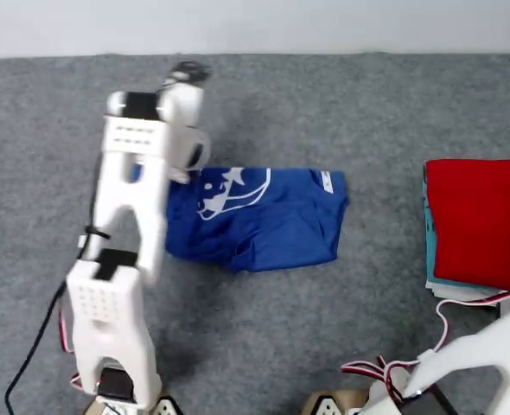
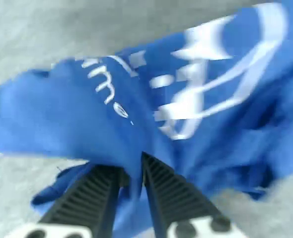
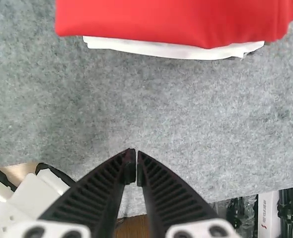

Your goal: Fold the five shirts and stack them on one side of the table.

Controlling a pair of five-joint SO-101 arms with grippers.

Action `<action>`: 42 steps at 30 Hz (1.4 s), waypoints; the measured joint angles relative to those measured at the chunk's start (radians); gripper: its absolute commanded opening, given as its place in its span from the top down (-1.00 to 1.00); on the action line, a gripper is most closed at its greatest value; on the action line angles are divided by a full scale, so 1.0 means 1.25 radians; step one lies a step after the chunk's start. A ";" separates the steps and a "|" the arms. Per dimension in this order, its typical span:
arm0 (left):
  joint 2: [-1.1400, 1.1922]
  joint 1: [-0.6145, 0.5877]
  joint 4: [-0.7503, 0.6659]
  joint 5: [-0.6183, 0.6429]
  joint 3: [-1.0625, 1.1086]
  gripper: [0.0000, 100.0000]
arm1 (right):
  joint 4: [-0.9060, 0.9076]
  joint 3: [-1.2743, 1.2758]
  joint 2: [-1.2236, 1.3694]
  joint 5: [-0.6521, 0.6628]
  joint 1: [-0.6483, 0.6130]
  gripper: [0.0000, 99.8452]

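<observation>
The left gripper pinches a fold of the blue shirt, its jaws narrow with cloth caught between them. From above, this shirt lies rumpled mid-table, and the left arm covers its 9 o'clock edge. The right gripper has its jaws pressed together on nothing, over the grey mat. At the table's 3 o'clock edge sits the stack, with the red shirt on top and teal and white layers beneath.

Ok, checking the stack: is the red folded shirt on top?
Yes, the red folded shirt lies over the white folded shirt.
</observation>
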 measured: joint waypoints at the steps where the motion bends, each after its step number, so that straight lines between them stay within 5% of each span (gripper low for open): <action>1: -0.006 0.029 0.000 0.012 0.000 0.97 | 0.000 0.000 0.000 0.000 0.000 0.98; 18: -0.002 0.329 -0.151 0.060 0.009 0.97 | 0.000 0.000 0.000 0.000 0.000 0.98; 22: 0.068 0.355 -0.189 0.060 0.009 0.70 | 0.000 0.000 0.000 0.000 0.000 0.98; 25: 0.104 0.358 -0.193 0.072 -0.001 0.54 | 0.000 0.000 0.000 0.000 0.000 0.98; 31: 0.113 0.335 -0.103 0.109 -0.139 0.55 | 0.000 0.000 0.000 0.000 0.000 0.98; 37: 0.113 0.242 -0.007 0.090 -0.277 0.96 | 0.000 0.000 0.000 0.000 0.000 0.98; 42: 0.139 0.203 -0.005 0.021 -0.242 0.97 | 0.000 0.000 0.000 0.000 0.001 0.98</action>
